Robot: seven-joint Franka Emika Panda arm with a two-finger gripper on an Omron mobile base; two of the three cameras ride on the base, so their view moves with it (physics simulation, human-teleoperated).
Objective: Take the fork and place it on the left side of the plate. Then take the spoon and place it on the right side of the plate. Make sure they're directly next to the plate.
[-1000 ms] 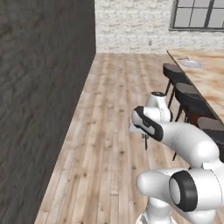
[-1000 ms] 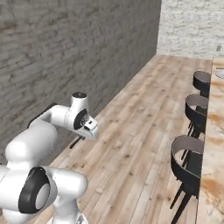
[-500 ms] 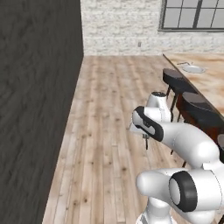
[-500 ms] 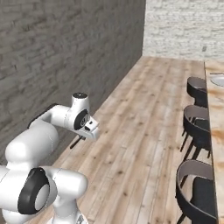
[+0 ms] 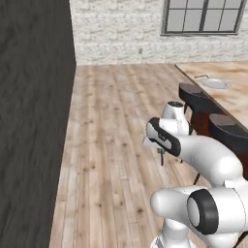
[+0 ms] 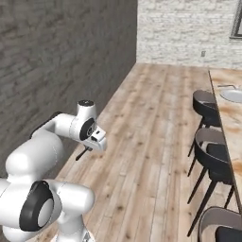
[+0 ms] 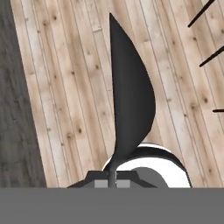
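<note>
— What colours do you have in front of you?

— You have a floor of pale honey-brown planks with darker knots and grain. Beside it your dark wall is charcoal grey with faint brick courses, and the far wall is whitewashed brick, off-white with grey mottling.

— And on your right side?

— Your bench is a warm tan, marbled with lighter veins. The plate on it is light grey-white. The stools are black, seats and legs alike.

— The robot itself?

— Your arm is glossy white with black joints, and the end effector holds a dark grey, almost black spoon.
</note>
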